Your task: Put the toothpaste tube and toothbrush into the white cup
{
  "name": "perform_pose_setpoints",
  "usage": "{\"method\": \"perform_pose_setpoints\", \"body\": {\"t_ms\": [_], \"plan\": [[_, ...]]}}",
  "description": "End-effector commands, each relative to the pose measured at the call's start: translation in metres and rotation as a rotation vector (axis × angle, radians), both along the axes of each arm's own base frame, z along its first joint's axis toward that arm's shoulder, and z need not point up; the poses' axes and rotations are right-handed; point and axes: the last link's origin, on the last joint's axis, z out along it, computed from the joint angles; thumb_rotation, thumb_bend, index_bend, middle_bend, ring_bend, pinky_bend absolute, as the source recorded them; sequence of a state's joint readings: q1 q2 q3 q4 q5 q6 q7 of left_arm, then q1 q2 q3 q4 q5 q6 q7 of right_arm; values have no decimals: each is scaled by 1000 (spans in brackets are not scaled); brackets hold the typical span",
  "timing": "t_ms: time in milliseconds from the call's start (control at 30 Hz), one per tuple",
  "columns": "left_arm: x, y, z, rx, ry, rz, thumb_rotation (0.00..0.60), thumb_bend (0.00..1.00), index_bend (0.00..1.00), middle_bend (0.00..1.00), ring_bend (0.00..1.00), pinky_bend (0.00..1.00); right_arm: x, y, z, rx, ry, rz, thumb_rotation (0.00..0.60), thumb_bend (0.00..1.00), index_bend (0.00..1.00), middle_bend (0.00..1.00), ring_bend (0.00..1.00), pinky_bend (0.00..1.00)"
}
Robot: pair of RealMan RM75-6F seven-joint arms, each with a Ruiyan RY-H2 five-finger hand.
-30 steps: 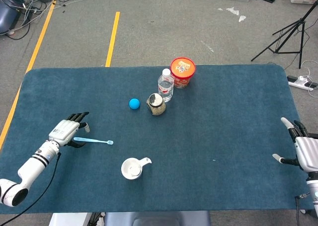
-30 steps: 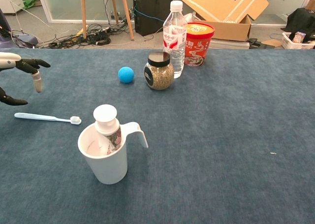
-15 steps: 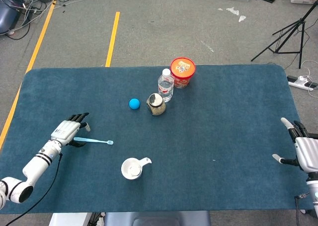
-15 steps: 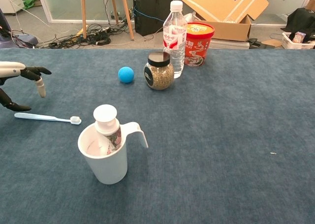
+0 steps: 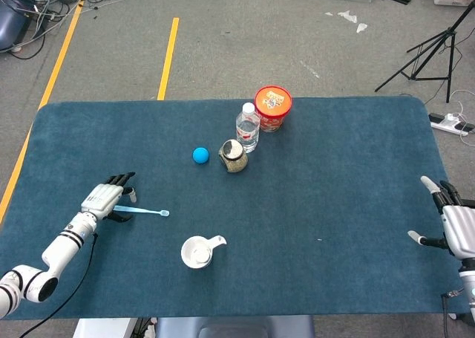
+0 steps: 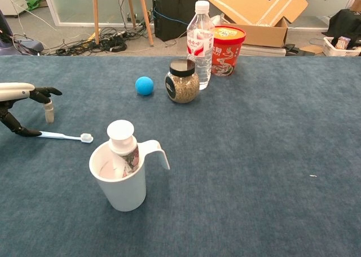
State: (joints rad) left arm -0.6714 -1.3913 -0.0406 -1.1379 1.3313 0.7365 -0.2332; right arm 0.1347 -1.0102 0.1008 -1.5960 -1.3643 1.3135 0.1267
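The white cup (image 6: 121, 181) (image 5: 198, 252) stands near the table's front, its handle pointing right. The toothpaste tube (image 6: 122, 146) stands upright inside it, white cap up. A light blue toothbrush (image 6: 62, 136) (image 5: 141, 211) lies flat on the cloth to the left of the cup, bristle end toward the cup. My left hand (image 5: 106, 197) (image 6: 25, 101) hangs over the handle end of the toothbrush, fingers spread and arched above it, thumb tip down at the handle. My right hand (image 5: 454, 223) hangs open above the table's right edge, far from everything.
A blue ball (image 6: 144, 85), a glass jar with a black lid (image 6: 182, 81), a clear water bottle (image 6: 199, 44) and a red snack tub (image 6: 227, 50) stand in a cluster at the back middle. The blue cloth (image 5: 334, 189) covers the table.
My left hand has lowered over the toothbrush handle, its thumb now reaching the handle. The toothbrush, cup and right hand have stayed put.
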Motion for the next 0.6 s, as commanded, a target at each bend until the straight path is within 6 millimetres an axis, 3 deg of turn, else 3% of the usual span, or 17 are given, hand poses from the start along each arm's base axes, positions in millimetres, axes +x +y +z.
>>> {"method": "perform_pose_setpoints", "body": {"t_ms": [33,600], "plan": [[-2,1,-2,2,-2,11,600,247,430,1,0,74,0,0,0,-1,0,-1,600,0,47,190,80,625],[-11,6,-9,-2,8,56,600,248,438,13,0,75,0,0,1,-3,-1,-4,600,0,47,190,80,625]]}}
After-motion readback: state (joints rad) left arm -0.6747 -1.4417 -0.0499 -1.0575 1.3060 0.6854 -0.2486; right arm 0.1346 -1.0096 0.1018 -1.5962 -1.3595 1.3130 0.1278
